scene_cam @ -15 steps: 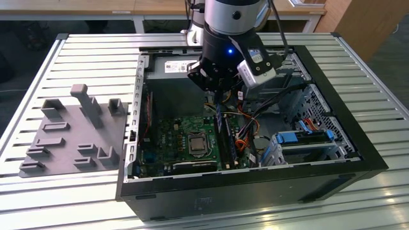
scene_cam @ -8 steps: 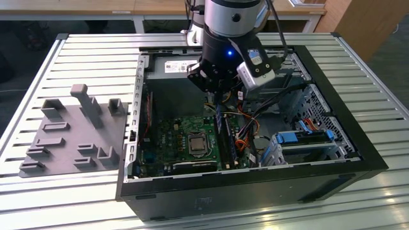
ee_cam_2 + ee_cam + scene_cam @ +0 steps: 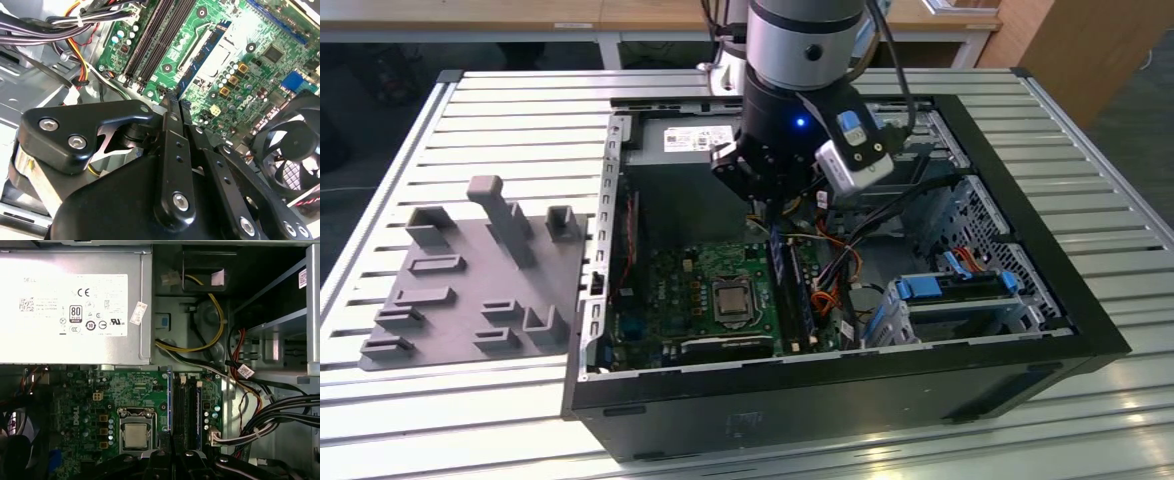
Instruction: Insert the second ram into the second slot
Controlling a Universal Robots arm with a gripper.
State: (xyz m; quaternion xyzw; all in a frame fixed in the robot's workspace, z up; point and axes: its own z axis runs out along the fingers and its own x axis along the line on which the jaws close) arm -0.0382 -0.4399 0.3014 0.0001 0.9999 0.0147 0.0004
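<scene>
Evidently your gripper [image 3: 171,102] was clamped on the second ram [image 3: 170,400], which stood on edge between the processor socket [image 3: 135,434] and the bare memory slots [image 3: 185,407]; you needed to hold it square and press straight down, evenly.

A white printed label [image 3: 75,305] with certification marks sits on the grey power supply [image 3: 65,352], a small sticker [image 3: 138,313] beside it.
</scene>
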